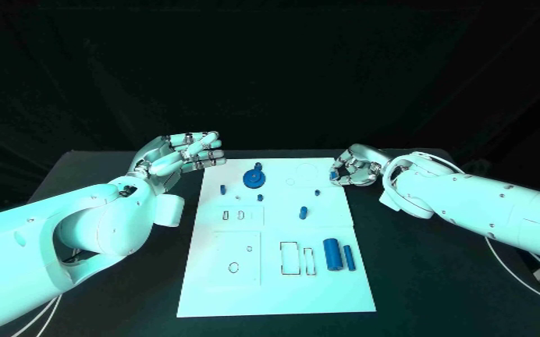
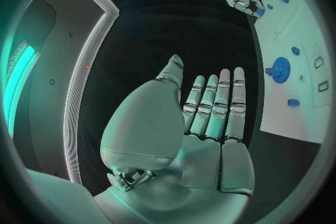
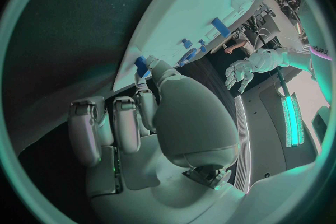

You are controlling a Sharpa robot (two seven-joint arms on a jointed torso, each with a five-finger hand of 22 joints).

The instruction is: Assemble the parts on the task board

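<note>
The white task board (image 1: 275, 274) lies in the middle of the black table. A blue gear (image 1: 255, 176) stands near its far edge, with several small blue parts around it. A thick blue cylinder (image 1: 332, 253) and a slim blue pin (image 1: 350, 257) lie on the board's right side. My right hand (image 1: 354, 167) hovers at the board's far right corner and is closing thumb and finger on a small blue part (image 3: 142, 65). My left hand (image 1: 186, 152) is raised beside the far left corner, fingers straight and holding nothing. The gear (image 2: 281, 70) also shows in the left wrist view.
The near half of the board has outlined slots (image 1: 290, 257) and a square recess (image 1: 236, 257). Black table surface (image 1: 438, 290) runs on both sides of the board. A white cable (image 1: 509, 263) runs along the table's right edge.
</note>
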